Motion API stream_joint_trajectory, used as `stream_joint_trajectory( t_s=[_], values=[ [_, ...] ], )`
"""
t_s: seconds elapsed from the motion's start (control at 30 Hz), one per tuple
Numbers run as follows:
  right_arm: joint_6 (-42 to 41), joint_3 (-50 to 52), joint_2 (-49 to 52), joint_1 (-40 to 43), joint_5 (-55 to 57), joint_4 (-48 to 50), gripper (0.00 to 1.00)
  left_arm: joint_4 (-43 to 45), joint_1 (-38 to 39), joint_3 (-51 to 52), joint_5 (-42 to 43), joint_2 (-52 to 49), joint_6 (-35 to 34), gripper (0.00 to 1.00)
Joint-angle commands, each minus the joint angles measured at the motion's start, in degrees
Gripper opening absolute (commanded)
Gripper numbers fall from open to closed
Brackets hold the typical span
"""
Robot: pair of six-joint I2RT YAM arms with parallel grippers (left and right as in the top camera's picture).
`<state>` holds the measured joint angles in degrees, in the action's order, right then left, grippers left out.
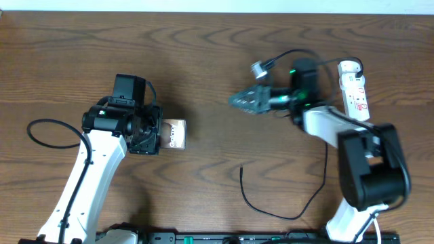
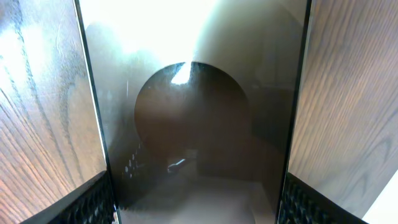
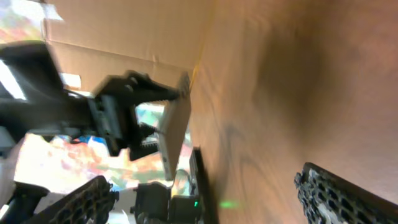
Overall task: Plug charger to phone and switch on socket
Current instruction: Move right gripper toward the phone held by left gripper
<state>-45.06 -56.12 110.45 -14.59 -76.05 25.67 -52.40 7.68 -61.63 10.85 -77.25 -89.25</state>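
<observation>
The bronze-brown phone (image 1: 175, 134) is held above the table, and my left gripper (image 1: 150, 135) is shut on its near end. In the left wrist view the phone (image 2: 193, 118) fills the space between both fingers (image 2: 196, 208), with its dark circle in the middle. My right gripper (image 1: 240, 101) is open and empty above the table, pointing left toward the phone. In the right wrist view its fingers (image 3: 211, 199) are spread wide, and the phone (image 3: 175, 127) shows edge-on in the left gripper. The black charger cable (image 1: 274, 211) lies loose at the front, its tip (image 1: 242, 167) free. The white socket (image 1: 354, 88) lies at the far right.
My right wrist camera on a black lead (image 1: 259, 68) sits behind the right gripper. My left arm's black cable loops above the table at the far left (image 1: 41, 135). A cardboard box (image 3: 124, 37) shows beyond the table edge in the right wrist view.
</observation>
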Motion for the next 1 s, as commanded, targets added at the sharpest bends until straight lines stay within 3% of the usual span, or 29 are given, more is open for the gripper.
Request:
stream_joint_trajectory(
  t_s=[0.0,0.27,0.7,0.97],
  values=[
    [-5.03,-0.83,2.34,-7.74,2.67,1.42,0.93,-0.11,0.13,-0.48,0.50,0.42,-4.57,0.07],
    [-5.09,-0.83,2.56,-18.43,12.90,3.93,0.94,-0.74,0.13,-0.48,0.04,0.42,-5.16,0.07],
    [-5.07,-0.83,2.56,-20.13,14.21,4.35,0.93,-1.55,0.44,-0.48,-1.46,-0.13,-5.16,0.07],
    [-5.07,-0.83,2.56,-21.79,15.98,4.44,0.92,-1.36,3.89,-0.48,-1.51,-1.36,-9.09,0.07]
  ],
)
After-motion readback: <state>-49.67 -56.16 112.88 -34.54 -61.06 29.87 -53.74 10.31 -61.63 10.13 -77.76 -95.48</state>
